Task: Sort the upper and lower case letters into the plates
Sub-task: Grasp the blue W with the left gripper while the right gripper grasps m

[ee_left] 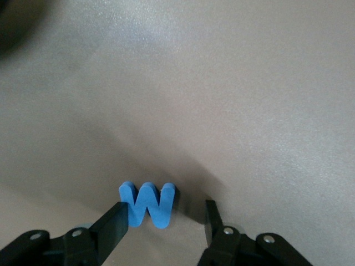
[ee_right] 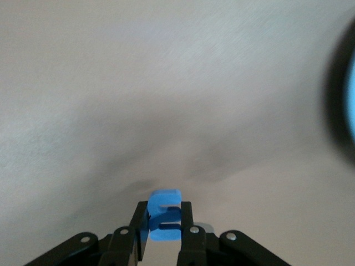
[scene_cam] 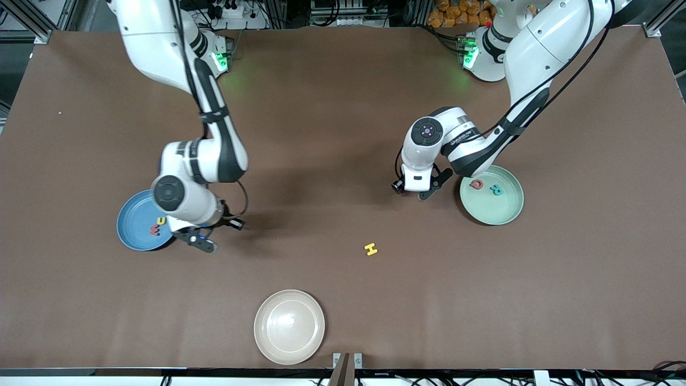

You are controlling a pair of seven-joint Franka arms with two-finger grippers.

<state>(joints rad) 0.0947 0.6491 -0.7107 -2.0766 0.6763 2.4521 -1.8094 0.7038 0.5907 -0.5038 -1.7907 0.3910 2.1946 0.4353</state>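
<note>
My right gripper point(scene_cam: 203, 238) point(ee_right: 164, 206) is shut on a small blue foam letter point(ee_right: 165, 198) that looks like an E. It hangs low over the table beside the blue plate point(scene_cam: 134, 230), whose edge also shows in the right wrist view as a blue plate rim point(ee_right: 350, 105). In that plate lie a yellow letter point(scene_cam: 161, 220) and a red letter point(scene_cam: 155, 230). My left gripper point(scene_cam: 415, 188) point(ee_left: 165, 209) is open around a blue W point(ee_left: 148, 202) on the table next to the mint green plate point(scene_cam: 501, 214). One finger touches the W and the other stands apart. The mint plate holds a red letter point(scene_cam: 476, 184) and a teal R point(scene_cam: 497, 190).
A yellow H point(scene_cam: 371, 249) lies on the brown table between the two arms, nearer the front camera. A cream-white plate point(scene_cam: 289, 327) sits near the table's front edge.
</note>
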